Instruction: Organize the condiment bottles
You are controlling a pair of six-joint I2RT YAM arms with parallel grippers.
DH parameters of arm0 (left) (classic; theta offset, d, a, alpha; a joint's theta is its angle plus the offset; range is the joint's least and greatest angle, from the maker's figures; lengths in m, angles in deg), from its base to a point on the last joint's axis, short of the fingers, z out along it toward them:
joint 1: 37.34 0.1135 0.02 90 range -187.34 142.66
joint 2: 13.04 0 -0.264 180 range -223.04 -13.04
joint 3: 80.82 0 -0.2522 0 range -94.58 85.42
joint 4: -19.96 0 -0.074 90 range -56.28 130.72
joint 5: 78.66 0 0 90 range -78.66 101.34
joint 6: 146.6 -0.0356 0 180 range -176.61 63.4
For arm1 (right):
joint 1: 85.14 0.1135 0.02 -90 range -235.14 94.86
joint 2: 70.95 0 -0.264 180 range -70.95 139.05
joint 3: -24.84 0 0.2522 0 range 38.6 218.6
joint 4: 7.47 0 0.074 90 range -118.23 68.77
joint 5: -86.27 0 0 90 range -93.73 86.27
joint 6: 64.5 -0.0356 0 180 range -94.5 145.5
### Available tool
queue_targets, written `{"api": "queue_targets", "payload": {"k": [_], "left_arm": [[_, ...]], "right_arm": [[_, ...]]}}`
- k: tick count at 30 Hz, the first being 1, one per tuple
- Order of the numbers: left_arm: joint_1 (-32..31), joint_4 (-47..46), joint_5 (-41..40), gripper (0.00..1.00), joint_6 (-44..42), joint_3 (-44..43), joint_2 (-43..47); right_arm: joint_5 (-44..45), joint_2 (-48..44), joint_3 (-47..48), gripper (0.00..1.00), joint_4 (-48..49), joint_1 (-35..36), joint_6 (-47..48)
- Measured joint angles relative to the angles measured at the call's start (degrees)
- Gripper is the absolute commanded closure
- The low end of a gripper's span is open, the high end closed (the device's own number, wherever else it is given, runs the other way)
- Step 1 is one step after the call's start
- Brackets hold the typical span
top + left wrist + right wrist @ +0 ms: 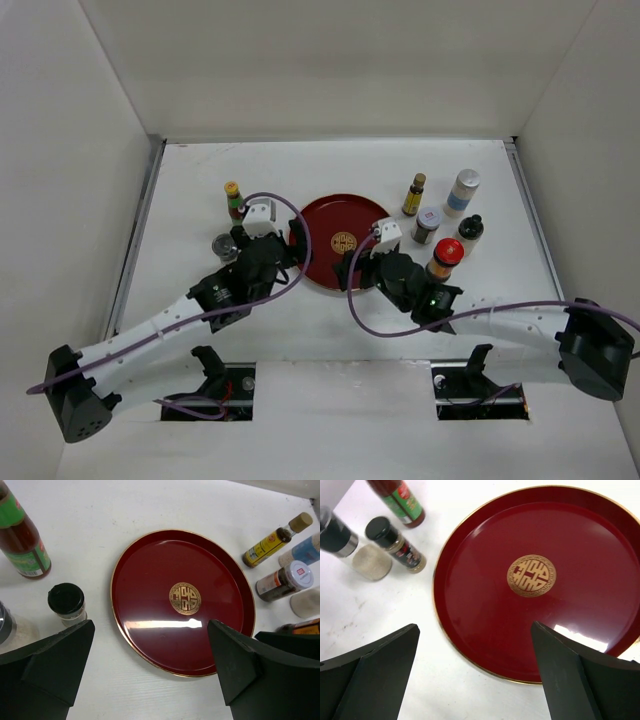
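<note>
The round red tray (343,242) with a gold emblem lies mid-table with nothing on it. Left of it stand a green-labelled yellow-capped bottle (233,198) and a clear silver-topped shaker (224,246). A small black-capped jar (66,602) shows between them in the left wrist view. Right of the tray stand a slim amber bottle (414,194), a tall white bottle (461,192), a grey-lidded dark jar (427,225), a black-capped bottle (470,230) and a red-lidded jar (445,257). My left gripper (288,252) hangs open and empty at the tray's left rim. My right gripper (358,268) hangs open and empty at the near rim.
White walls close in the table at the back and both sides. The two arms lie across the near half of the table, with purple cables looping over them. The grippers are apart, the left one at the tray's left edge and the right one over its near right part.
</note>
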Motion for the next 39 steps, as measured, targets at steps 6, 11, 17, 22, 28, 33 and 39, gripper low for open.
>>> {"api": "queue_targets", "payload": {"k": [6, 11, 17, 22, 28, 33, 39], "left_arm": [[-0.7, 0.79, -1.55, 0.0, -0.13, -0.59, 4.02], [1.88, 2.62, -4.92, 0.0, -2.27, -6.8, 3.43], [10.25, -0.46, -6.8, 0.56, -6.43, -15.5, 0.17], [19.67, -1.77, -5.42, 0.48, -9.55, -20.5, -6.38], [28.09, 0.11, -0.39, 0.25, -10.1, -26.64, -20.26], [30.56, 1.7, 2.12, 0.28, -9.86, -24.7, -24.72], [32.74, 0.94, 2.16, 0.31, -9.22, -23.19, -24.96]], "right_arm": [[1.01, 1.86, 0.07, 0.0, 0.7, 4.83, 3.39], [2.19, 2.54, 0.04, 0.63, 1.05, 7.3, 5.38], [0.85, 1.62, -0.2, 0.88, 2.49, 6.21, 4.04], [0.22, -1.46, -1.88, 0.54, 4.02, 4.85, 2.62], [0.02, -4.92, -4.2, 0.22, 6.47, 4.63, 2.14], [0.0, -6.47, -4.76, 0.19, 7.56, 4.52, 2.14], [0.0, -6.29, -4.9, 0.19, 8.02, 3.72, 2.1]]}}
